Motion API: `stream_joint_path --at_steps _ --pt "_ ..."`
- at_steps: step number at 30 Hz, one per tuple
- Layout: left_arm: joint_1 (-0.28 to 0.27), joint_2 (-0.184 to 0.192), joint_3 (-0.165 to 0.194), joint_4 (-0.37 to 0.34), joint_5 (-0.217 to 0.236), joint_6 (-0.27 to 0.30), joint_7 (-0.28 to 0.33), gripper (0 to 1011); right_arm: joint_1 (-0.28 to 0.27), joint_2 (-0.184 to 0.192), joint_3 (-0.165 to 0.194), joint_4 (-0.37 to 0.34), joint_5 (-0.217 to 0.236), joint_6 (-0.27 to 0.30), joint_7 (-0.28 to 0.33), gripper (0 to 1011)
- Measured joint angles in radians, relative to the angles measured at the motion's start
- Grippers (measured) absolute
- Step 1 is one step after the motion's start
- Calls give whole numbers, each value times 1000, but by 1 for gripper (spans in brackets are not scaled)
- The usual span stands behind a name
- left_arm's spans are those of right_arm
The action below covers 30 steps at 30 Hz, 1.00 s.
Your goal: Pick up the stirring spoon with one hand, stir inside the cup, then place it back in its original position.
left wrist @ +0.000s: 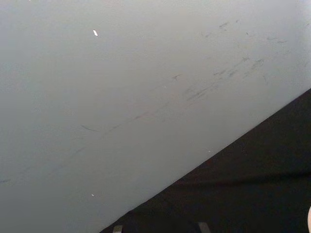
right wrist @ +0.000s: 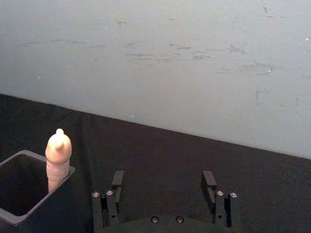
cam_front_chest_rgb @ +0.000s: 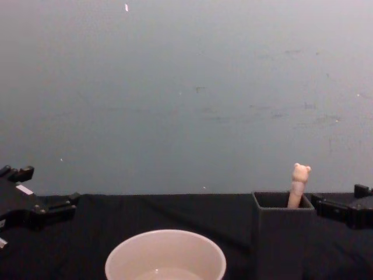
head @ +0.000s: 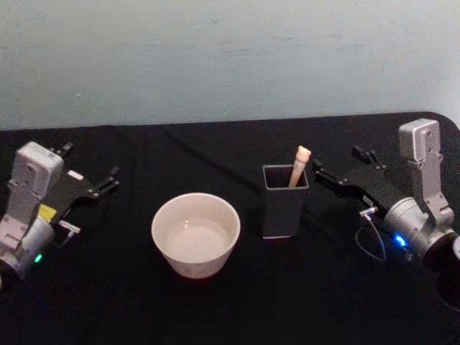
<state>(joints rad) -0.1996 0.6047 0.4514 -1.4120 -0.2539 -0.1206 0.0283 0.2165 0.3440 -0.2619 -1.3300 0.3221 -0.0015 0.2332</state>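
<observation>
Black cloth covers our table (head: 215,316); our right claw (head: 316,171), fingers spread, sits right of the spoon (head: 299,165) standing in the holder (head: 284,208), center-right; left claw (head: 111,180) spread at far left.

Black table (head: 215,309) before a scuffed grey-blue wall (head: 230,57).

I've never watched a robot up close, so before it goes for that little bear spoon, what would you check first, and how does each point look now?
1. Stirring spoon stands in the dark grey holder, handle sticking out above the rim: ok.
2. Right gripper is open and holds nothing, beside the holder: ok.
3. Right gripper lined up on the handle: not ok; in the right wrist view the handle sits off to one side of the fingers.
4. Cup upright with its mouth unobstructed: ok.
5. Left gripper away from cup and holder: ok.
6. Spoon's bowl free inside the holder: cannot tell.
</observation>
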Motion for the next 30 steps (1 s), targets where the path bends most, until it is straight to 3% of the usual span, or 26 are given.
stream_joint_path --at_steps 30 --pt "0 0 0 0 0 0 0 1001 0 0 0 0 0 0 0 1000"
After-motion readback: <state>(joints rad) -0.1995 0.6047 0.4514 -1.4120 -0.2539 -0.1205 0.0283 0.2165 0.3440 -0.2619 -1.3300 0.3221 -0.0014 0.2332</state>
